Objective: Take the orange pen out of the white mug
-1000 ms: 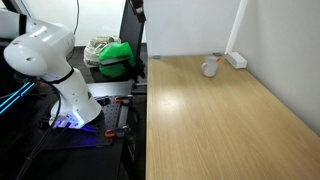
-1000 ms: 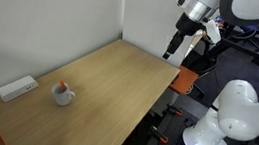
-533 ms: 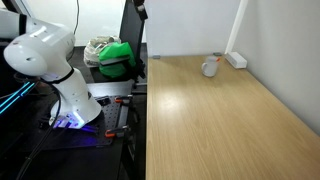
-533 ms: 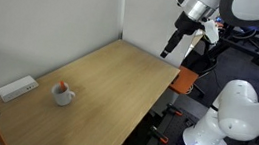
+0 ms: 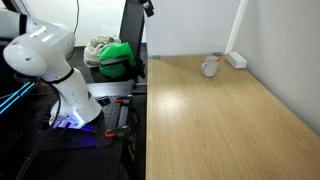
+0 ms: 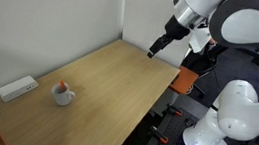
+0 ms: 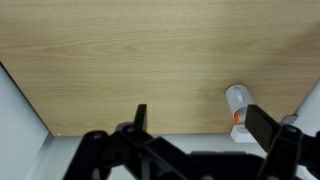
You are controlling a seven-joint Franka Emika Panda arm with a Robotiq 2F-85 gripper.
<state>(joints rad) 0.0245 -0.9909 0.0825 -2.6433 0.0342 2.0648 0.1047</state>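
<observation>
orange pen (image 6: 62,84) a tiny speck in white mug (image 6: 63,95), gripper (image 5: 147,6) cut by top edge

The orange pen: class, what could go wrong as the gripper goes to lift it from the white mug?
Only a short tip of the orange pen shows above the white mug, so the gripper may catch the rim and tip the mug. The white block lies near the mug; a finger could bump it.

The table (image 6: 118,86) is pale wood with a fine straight grain. At the lower left of an exterior view, the mug (image 6: 64,97) is white-grey, the pen (image 6: 61,84) bright orange, the block (image 6: 16,89) white. The gripper (image 6: 153,53) is black, the bag (image 5: 118,55) green.
</observation>
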